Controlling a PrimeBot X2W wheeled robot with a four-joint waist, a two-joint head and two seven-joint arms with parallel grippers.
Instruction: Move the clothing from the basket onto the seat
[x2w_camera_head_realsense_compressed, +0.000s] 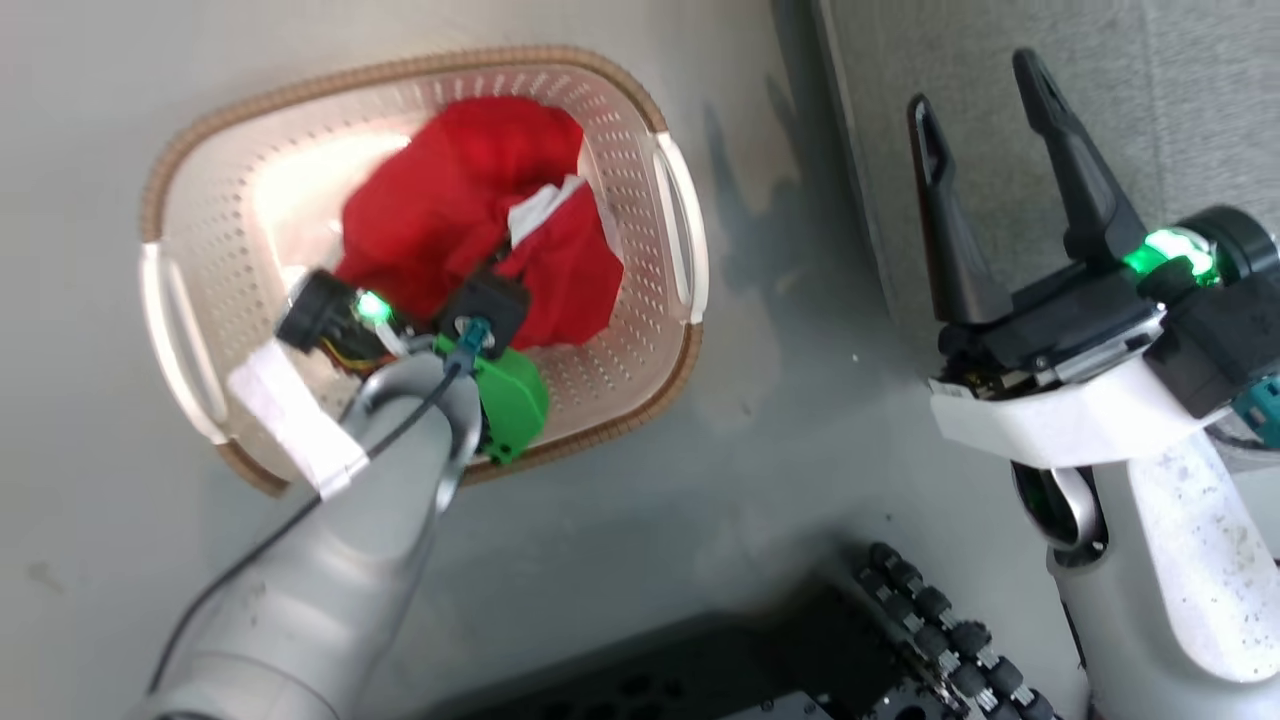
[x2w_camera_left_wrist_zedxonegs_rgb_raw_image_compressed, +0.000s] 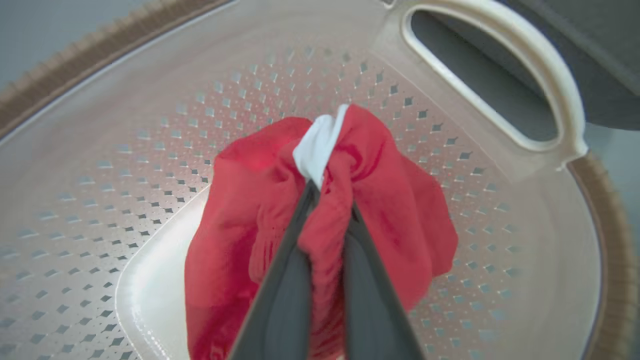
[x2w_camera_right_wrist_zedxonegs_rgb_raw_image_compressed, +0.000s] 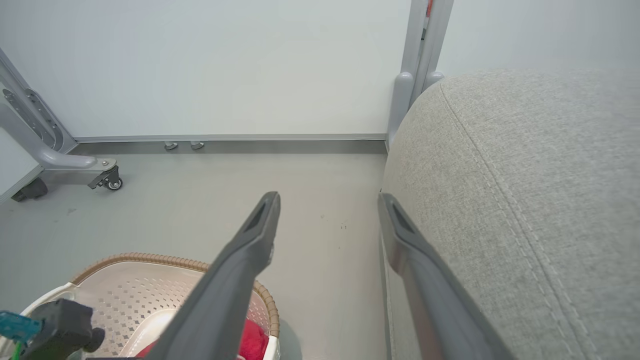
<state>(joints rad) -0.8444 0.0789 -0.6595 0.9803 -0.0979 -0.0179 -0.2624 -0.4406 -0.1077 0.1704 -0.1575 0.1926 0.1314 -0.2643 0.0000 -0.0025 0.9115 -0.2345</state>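
one basket (x2w_camera_head_realsense_compressed: 400, 68), one heap of clothing (x2w_camera_head_realsense_compressed: 470, 190), one seat (x2w_camera_head_realsense_compressed: 1200, 100), two tools: left tool (x2w_camera_left_wrist_zedxonegs_rgb_raw_image_compressed: 331, 200), right tool (x2w_camera_head_realsense_compressed: 975, 85).

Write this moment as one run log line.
left gripper: shut on clothing in basket | right gripper: open, beside seat | clothing: not yet on seat

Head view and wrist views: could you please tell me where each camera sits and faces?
Head view: on the head, facing down at floor, basket and seat; the left forearm and the open right gripper show.
Left wrist view: on the left wrist, facing into the basket along the left gripper, shut on the clothing.
Right wrist view: on the right wrist, facing across the floor toward a wall, seat beside; its spread fingers show.
Shared: all show basket and clothing.
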